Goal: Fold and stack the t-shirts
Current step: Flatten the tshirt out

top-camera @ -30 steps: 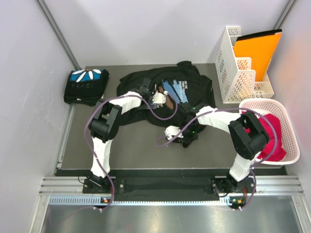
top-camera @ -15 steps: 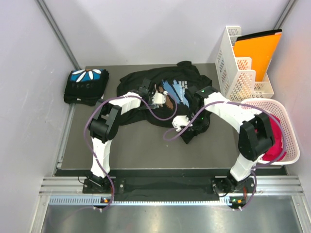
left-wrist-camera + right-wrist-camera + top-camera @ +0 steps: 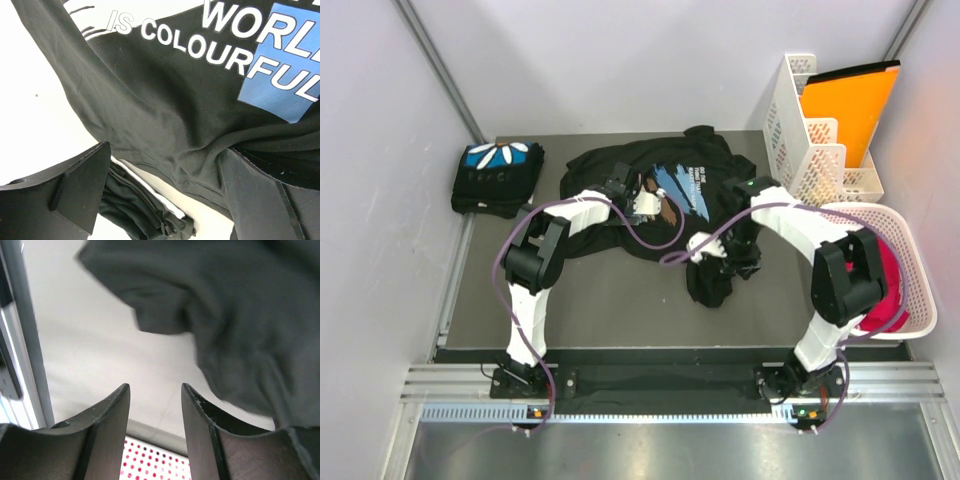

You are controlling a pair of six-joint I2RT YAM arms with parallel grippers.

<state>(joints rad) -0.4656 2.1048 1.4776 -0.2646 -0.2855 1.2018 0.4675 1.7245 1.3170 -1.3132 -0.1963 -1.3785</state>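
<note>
The grey surface point(image 3: 600, 300) is carrying both shirts. The brush-stroke t-shirt point(image 3: 620, 165) is lying spread at centre, its print partly hidden under my left arm. Its near-right corner is lying bunched where the right gripper point(image 3: 155, 387) was closed a second ago. The petal t-shirt point(image 3: 498, 175) is sitting folded at far left. My left gripper point(image 3: 166, 149) is standing wide apart, straddling a cloth fold. The right gripper's fingers are now standing apart, holding nothing, with blurred cloth just beyond.
</note>
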